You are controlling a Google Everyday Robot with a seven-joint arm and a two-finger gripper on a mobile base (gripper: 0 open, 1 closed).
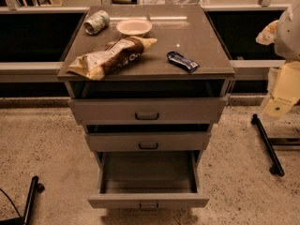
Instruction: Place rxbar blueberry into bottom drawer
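Blue-wrapped rxbar blueberry [183, 61] lies on worktop [206, 41] front-right, bottom drawer [148, 201] pulled out below, end effector [279, 100] hangs well apart at far right, open/closed state can't tell.

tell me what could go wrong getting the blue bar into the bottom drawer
The rxbar blueberry lies near the front edge of the cabinet top; the gripper, at the view's right side, could knock it off. The middle drawer juts out above the bottom drawer, so a release too far back may miss.

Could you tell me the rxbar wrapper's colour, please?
The rxbar is dark blue, pale markings; camera view; gripper at right edge.
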